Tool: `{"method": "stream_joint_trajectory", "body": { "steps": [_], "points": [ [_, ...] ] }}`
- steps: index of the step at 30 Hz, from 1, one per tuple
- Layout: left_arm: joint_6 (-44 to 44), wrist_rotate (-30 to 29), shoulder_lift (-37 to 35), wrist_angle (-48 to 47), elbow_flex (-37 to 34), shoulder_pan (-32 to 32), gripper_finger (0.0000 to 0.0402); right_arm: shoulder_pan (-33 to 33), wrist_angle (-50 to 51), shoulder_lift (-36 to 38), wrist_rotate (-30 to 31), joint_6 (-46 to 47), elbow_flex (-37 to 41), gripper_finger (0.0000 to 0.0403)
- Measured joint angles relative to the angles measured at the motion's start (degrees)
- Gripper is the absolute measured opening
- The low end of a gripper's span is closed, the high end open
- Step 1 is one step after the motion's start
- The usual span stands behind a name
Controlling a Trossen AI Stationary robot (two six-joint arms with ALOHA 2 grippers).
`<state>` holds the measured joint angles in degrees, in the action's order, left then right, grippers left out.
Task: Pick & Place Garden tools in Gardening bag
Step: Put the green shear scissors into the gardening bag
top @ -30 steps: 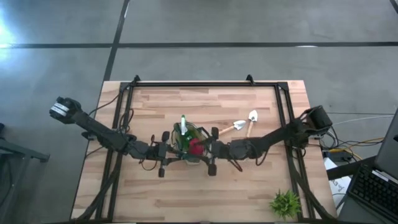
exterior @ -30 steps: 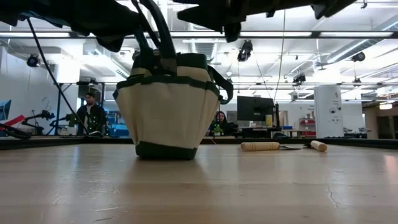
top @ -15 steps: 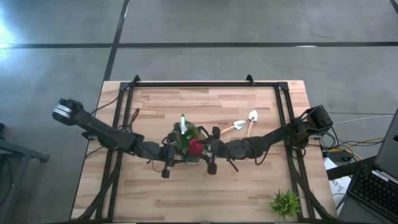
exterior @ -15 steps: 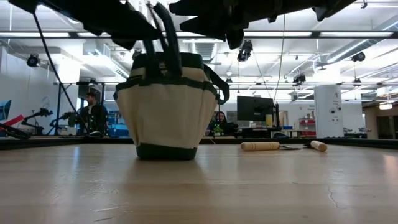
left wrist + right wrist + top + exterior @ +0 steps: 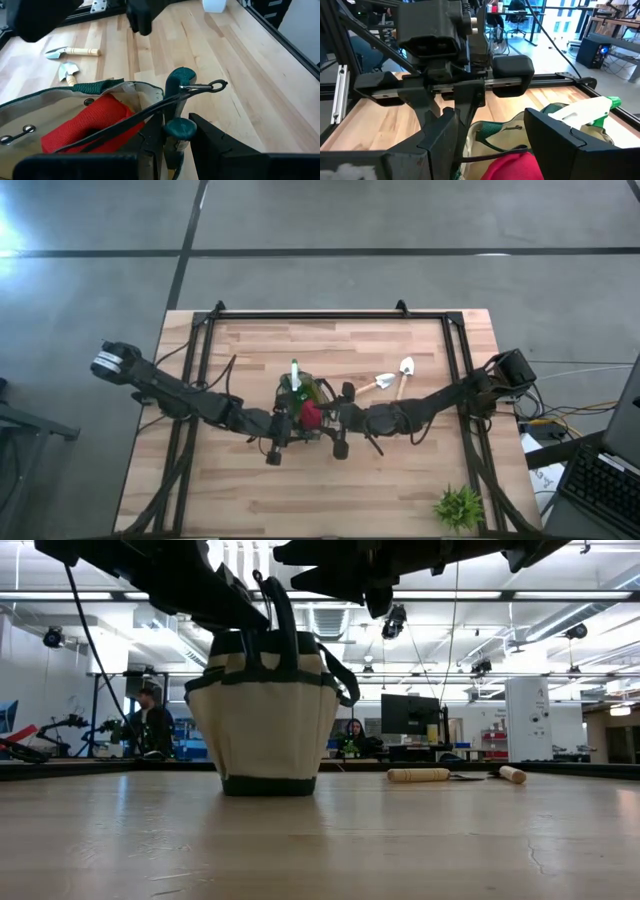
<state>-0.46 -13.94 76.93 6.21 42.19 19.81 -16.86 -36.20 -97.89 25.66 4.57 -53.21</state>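
Grippers: left gripper, right gripper flank gardening bag (mid-table).

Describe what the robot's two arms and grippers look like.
Both arms are dark, nearly black, jointed links with thin black cables looped alongside. The left arm has a pale, silvery end cap at its shoulder. The left gripper and right gripper each have two blocky, angular matte-black fingers.
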Motion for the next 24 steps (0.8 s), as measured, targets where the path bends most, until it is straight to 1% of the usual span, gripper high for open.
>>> {"method": "stream_joint_trajectory", "body": {
  "steps": [7,9,13,15,24],
  "points": [
    [-0.1,0.0,-1.0,-1.1,-0.1,0.0,0.0076,-0.1,0.0,0.0,-0.5,0.2,0.0,0.0219],
    [-0.1,-0.4,-1.4,-1.3,-0.1,-0.1,0.0091,-0.2,0.0,0.0,-0.7,0.2,0.0,0.0219],
    [-0.1,-0.7,-2.1,-1.3,-0.2,-0.2,0.0137,-0.1,0.1,0.0,-0.7,0.3,0.0,0.0219],
    [-0.1,-0.7,-2.1,-1.4,-0.2,-0.2,0.0149,-0.1,0.1,0.0,-0.7,0.4,0.0,0.0219],
    [0.2,-0.6,-2.1,-2.6,0.5,-0.3,0.0157,-0.4,0.1,0.0,-0.7,0.4,0.0,0.0219]
  ]
}}
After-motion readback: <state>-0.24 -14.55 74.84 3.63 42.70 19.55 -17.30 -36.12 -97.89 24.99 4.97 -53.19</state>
